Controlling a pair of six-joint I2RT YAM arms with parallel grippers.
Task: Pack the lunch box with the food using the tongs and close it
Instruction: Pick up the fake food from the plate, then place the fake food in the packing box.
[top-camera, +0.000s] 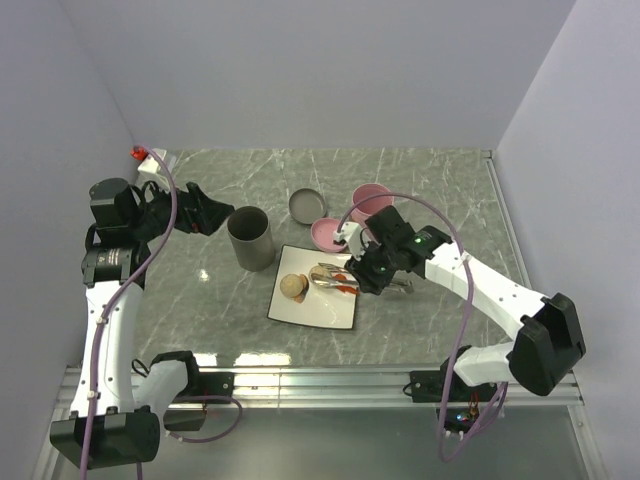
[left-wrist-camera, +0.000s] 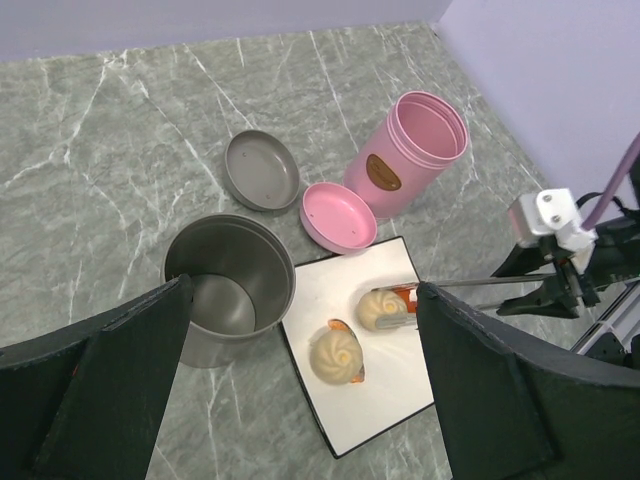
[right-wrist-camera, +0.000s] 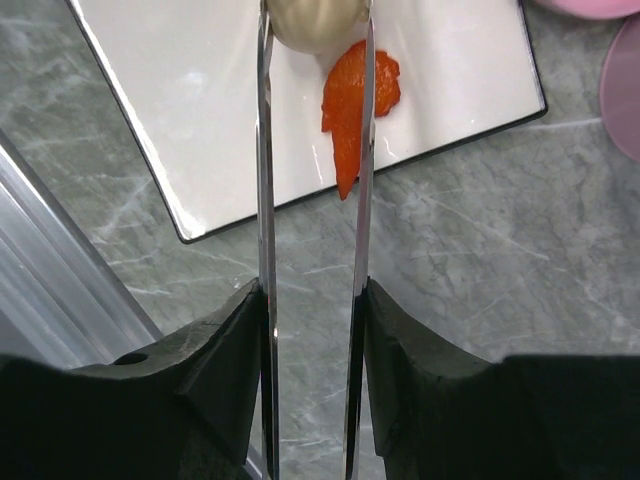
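Right claw squeezes the long slim silver metal tongs around a round tan bun on the white square plate, top of frame; left claw gapes empty. Weak or off-centre pinching may let the bun roll free.

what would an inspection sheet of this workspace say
surface: grey marble table
job's things: white plate holds a loose bun, an orange piece, and a second bun straddled by the tongs; pink canister open, pink lid beside; grey pot open, grey lid beside
clutter: small red item at back left corner
grippers: left gripper open, empty; right gripper shut on tongs
cables: purple cable along each arm
surroundings: lilac walls on three sides
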